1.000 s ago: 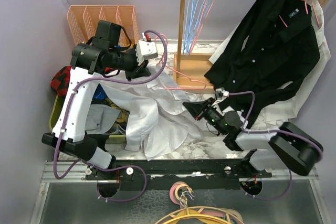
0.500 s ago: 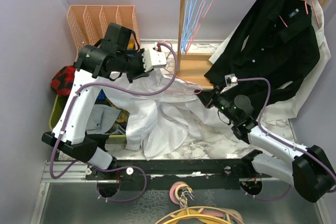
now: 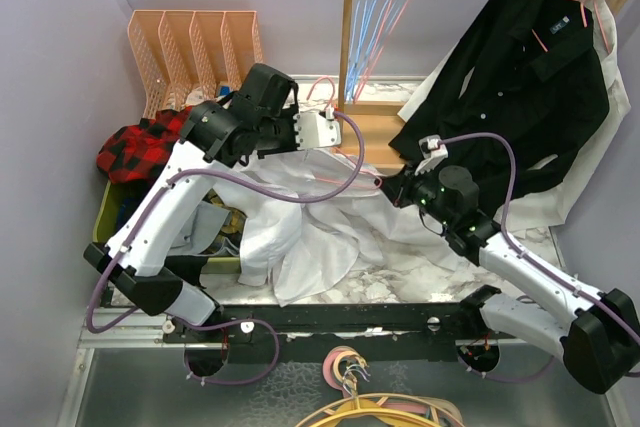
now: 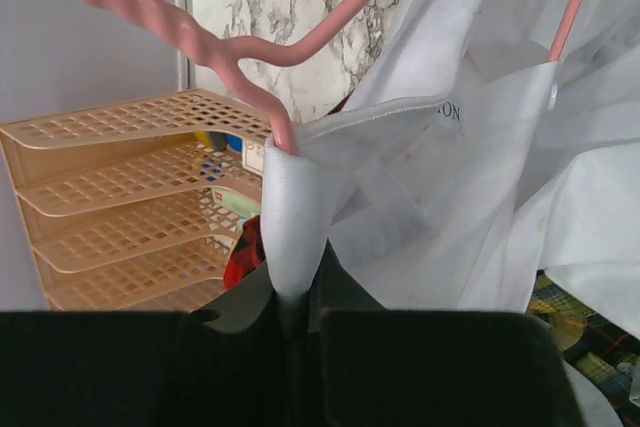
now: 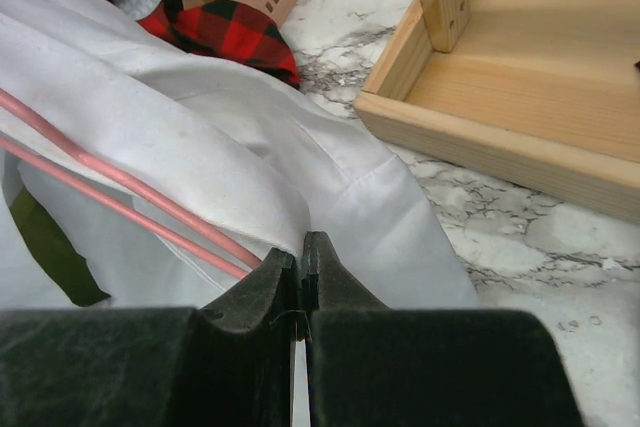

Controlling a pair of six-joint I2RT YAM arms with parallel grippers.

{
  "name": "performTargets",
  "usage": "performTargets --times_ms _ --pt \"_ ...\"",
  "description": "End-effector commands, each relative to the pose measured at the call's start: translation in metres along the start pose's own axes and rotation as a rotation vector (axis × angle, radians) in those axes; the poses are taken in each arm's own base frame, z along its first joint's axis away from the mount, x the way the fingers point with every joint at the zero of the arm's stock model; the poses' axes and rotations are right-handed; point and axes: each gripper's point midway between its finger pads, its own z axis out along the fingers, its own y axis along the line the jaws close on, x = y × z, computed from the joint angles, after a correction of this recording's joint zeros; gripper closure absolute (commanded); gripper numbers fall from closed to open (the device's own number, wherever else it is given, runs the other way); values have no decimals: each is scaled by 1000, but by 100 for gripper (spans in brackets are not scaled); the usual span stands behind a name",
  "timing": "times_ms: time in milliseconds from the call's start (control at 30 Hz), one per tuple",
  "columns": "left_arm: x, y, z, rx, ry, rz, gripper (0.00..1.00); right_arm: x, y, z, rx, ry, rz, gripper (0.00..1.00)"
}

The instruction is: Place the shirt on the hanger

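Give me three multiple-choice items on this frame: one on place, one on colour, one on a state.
1. Where does the plaid shirt lie? A) beside the peach organiser B) on the wooden rack C) over the right arm
2. The hanger inside the white shirt is: A) blue B) pink C) black
3. The left claw is: A) open B) shut on the black shirt C) shut on the white shirt
Answers: 1 A, it lies at the organiser's foot; 2 B, pink wire runs through the fabric; 3 C, white fabric is pinched in it.
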Motion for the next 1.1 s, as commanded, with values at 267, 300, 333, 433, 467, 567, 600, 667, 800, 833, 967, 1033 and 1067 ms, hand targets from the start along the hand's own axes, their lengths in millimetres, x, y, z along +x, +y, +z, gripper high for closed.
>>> performTargets --times_ms 267,300,333,433,467,567,600,667,800,833,967,1033,1067 --pt "-43 1 -39 -40 -163 31 100 -25 -21 -12 155 10 -105 99" --pt "-46 4 -40 -50 -173 27 100 -23 -21 -10 159 20 -98 99" --pt "-47 9 -42 -70 -172 28 100 -21 -22 -8 161 30 -94 99" --pt "-40 21 -40 -137 -115 43 100 -11 -25 -2 168 92 -90 99" --pt "-36 22 -39 -143 -93 57 100 -8 -26 -1 175 115 -88 99" --pt "-30 17 -37 -150 -41 108 100 1 -28 3 184 188 -63 99" --pt "-29 14 -36 -151 -28 125 100 3 -28 4 183 216 -49 99" --pt "-28 13 -36 -166 -6 158 100 6 -27 6 163 269 -23 99" --pt "-19 18 -36 -219 73 226 100 0 -29 4 139 293 -22 99" --pt "-16 19 -36 -232 93 240 100 -2 -31 2 143 289 -25 99" --pt "-12 29 -34 -302 157 275 100 -6 -28 -2 124 291 -21 99" --pt "-11 34 -32 -343 187 280 100 -5 -23 -2 100 306 -9 99" --pt "-10 36 -30 -356 200 285 100 -5 -20 -2 86 313 -2 99"
